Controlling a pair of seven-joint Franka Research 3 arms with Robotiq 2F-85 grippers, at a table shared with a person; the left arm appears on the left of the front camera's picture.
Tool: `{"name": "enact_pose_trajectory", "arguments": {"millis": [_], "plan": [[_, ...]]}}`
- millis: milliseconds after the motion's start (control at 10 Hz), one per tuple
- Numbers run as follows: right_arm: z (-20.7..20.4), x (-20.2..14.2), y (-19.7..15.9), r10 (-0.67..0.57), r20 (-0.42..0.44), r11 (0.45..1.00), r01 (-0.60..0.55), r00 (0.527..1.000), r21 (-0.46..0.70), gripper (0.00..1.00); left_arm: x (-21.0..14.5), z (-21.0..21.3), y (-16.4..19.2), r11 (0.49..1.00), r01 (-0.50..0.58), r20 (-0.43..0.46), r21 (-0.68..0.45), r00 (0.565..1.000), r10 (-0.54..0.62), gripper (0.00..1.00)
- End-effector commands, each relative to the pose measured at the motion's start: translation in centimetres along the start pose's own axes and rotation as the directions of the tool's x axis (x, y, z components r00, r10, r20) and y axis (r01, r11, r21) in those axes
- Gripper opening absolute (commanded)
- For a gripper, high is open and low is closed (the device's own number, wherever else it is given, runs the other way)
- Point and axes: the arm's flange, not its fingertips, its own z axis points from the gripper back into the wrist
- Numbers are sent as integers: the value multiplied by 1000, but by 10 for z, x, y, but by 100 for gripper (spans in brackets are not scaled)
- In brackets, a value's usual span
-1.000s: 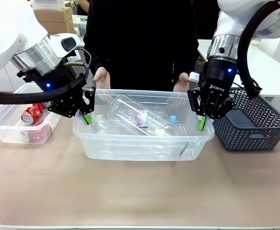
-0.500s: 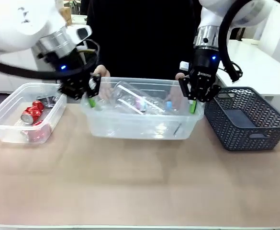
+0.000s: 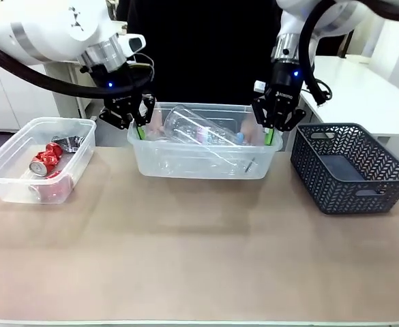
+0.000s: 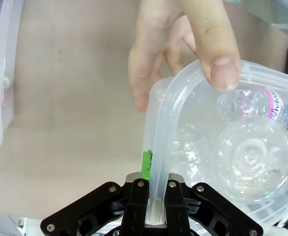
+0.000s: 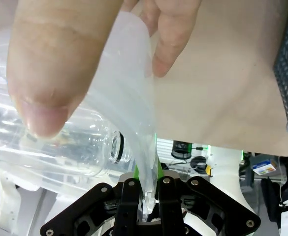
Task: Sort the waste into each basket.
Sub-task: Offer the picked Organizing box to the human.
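Both grippers have carried the bottle tub (image 3: pixel 202 160) farther toward the person.

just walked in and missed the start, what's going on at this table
Both robot arms are holding a clear tub of plastic bottles above the table. The left hand is clamped on the rim of the tub at one end, the right hand on the other end. A person across the table has fingers on the tub's rim too. A second clear tub with crushed red cans sits at the left, and a dark lattice basket at the right.
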Motion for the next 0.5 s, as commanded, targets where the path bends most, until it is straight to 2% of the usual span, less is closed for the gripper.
{"name": "enact_pose_trajectory", "arguments": {"millis": [0,100,400], "plan": [[-14,6,25,18,-64,998,-14,998,55,6,-5,5,-2,1000,13,11,2,1000,-13,4],[0,0,0,0,0,1000,0,1000,0,6,-5,5,-2,1000,13,11,2,1000,-13,4],[0,0,0,0,0,1000,0,1000,0,6,-5,5,-2,1000,13,11,2,1000,-13,4]]}}
